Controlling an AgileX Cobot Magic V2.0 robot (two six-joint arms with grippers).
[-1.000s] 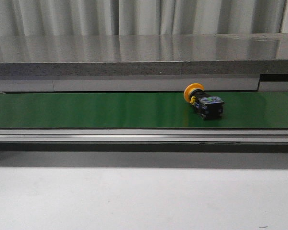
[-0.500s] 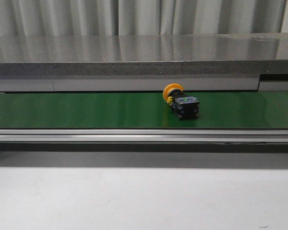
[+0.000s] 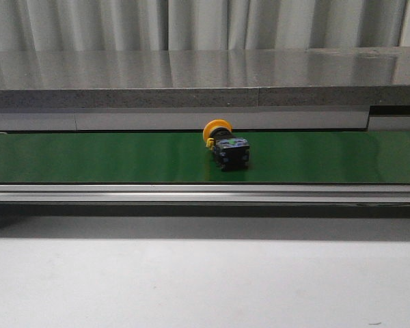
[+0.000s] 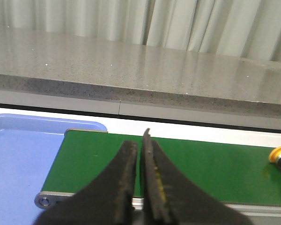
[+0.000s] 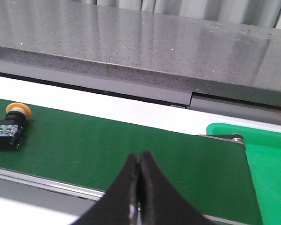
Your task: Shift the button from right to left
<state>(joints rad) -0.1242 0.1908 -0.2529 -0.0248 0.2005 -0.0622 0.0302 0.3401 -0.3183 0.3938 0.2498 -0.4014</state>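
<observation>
One button (image 3: 225, 145) lies on its side on the green conveyor belt (image 3: 89, 157) in the front view, roughly at the middle of the belt's visible length. Its yellow mushroom head points toward the far grey counter (image 3: 191, 75), and the black body with a small green mark on top faces the near aluminium rail (image 3: 123, 193). Neither arm shows in this view.

In the left wrist view, the left gripper (image 4: 139, 154) hangs above the near edge of the belt with its two dark fingers pressed almost together, only a thin slit between the tips, and nothing between them. A blue tray (image 4: 18, 164) sits just beside the end of the belt. The button's yellow head peeks in at the right edge of the picture, well apart from the fingers.

In the right wrist view, the right gripper (image 5: 138, 161) has its fingers closed against each other and empty, above the near rail. The button rests on the belt well away from it, head toward the counter. A green tray (image 5: 271, 159) adjoins the belt's other end.
</observation>
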